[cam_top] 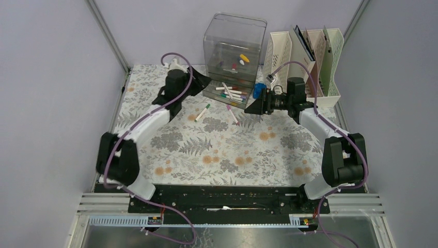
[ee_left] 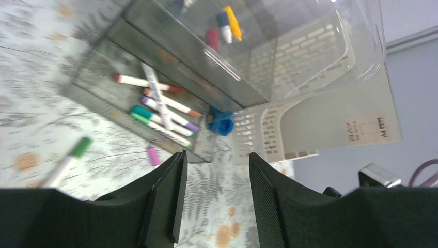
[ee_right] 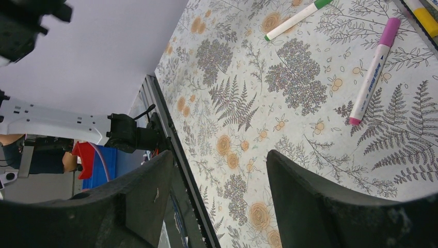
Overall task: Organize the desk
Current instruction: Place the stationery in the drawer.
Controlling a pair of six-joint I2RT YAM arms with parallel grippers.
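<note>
While left hand (ee_left: 217, 157) and right hand (ee_right: 219, 157) gape empty, a pink marker (ee_right: 373, 70), apparently capped, lies loose.

Nothing was fully legible from my seat. Left wrist view, about 3 o'clock: a small printed label (ee_left: 369, 129) sat on the beige file holder (ee_left: 330, 119), letters turned sideways and too blurred to read. Right wrist view, 2 o'clock: the pink marker (ee_right: 373, 70) on the desk (ee_right: 232, 103) carried dark lettering along its barrel; I could not make it out.
</note>
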